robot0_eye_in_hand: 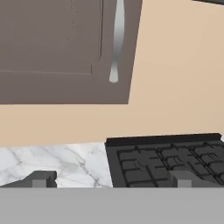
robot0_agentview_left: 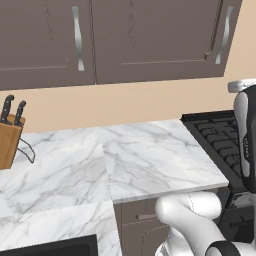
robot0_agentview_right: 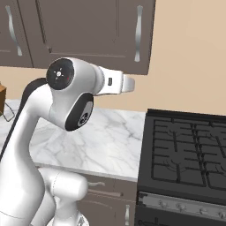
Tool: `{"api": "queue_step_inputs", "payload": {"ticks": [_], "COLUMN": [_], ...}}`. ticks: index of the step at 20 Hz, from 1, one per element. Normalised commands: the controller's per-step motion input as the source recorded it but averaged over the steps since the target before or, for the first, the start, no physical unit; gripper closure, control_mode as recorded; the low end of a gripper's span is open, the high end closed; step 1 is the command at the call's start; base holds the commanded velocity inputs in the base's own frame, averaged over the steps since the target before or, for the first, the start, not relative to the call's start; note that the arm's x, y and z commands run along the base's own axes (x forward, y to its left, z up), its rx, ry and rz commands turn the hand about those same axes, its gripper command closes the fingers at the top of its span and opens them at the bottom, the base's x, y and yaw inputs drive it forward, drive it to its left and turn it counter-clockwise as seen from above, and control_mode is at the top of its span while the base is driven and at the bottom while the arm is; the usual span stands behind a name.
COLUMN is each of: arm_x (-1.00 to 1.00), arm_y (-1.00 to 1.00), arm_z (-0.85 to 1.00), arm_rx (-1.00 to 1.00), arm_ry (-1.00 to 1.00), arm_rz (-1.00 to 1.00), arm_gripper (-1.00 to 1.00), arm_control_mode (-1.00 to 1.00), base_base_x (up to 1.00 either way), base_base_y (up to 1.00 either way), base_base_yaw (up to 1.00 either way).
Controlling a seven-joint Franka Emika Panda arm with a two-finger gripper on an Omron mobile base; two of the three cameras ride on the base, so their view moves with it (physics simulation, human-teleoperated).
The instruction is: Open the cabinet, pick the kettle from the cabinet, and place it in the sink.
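The cabinet point(robot0_agentview_left: 150, 40) hangs on the wall above the counter, its dark grey-brown doors shut, each with a long curved silver handle point(robot0_agentview_left: 222, 35). In the hand view the right door's handle point(robot0_eye_in_hand: 117, 39) stands ahead and above my gripper point(robot0_eye_in_hand: 113, 179). The gripper is open wide, its two dark fingertips point(robot0_eye_in_hand: 43, 178) far apart with nothing between them. The kettle is hidden. A black corner of the sink point(robot0_agentview_left: 50, 246) shows at the lower left edge of the left base view.
A white marble counter point(robot0_agentview_left: 150, 160) runs below the cabinet. A black gas stove point(robot0_agentview_right: 185, 150) adjoins it on the right. A wooden knife block point(robot0_agentview_left: 10, 135) stands at the far left. Drawers point(robot0_agentview_left: 145, 215) sit under the counter.
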Motion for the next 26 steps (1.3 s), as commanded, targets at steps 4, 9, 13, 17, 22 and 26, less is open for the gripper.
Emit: {"api": "queue_step_inputs", "payload": {"ticks": [4,9,13,17,22,26], "arm_x": [0.00,0.00,0.04,0.10,0.13,0.15], "arm_y": [-0.03,0.00,0.00,0.00,0.00,0.00], "arm_z": [0.27,0.26,0.24,0.22,0.20,0.17], "arm_rx": [0.00,0.00,0.00,0.00,0.00,0.01], "arm_ry": [0.00,0.00,0.02,0.02,0.00,0.00], "arm_rz": [0.00,0.00,0.00,0.00,0.00,0.00], "arm_gripper": [-1.00,-1.00,-1.00,-1.00,-1.00,-1.00], "arm_control_mode": [-1.00,-1.00,-1.00,-1.00,-1.00,-1.00], "base_base_x": [0.00,0.00,0.00,0.00,0.00,0.00], "base_base_y": [0.00,0.00,0.00,0.00,0.00,0.00], "base_base_yaw": [0.00,0.00,0.00,0.00,0.00,0.00]}}
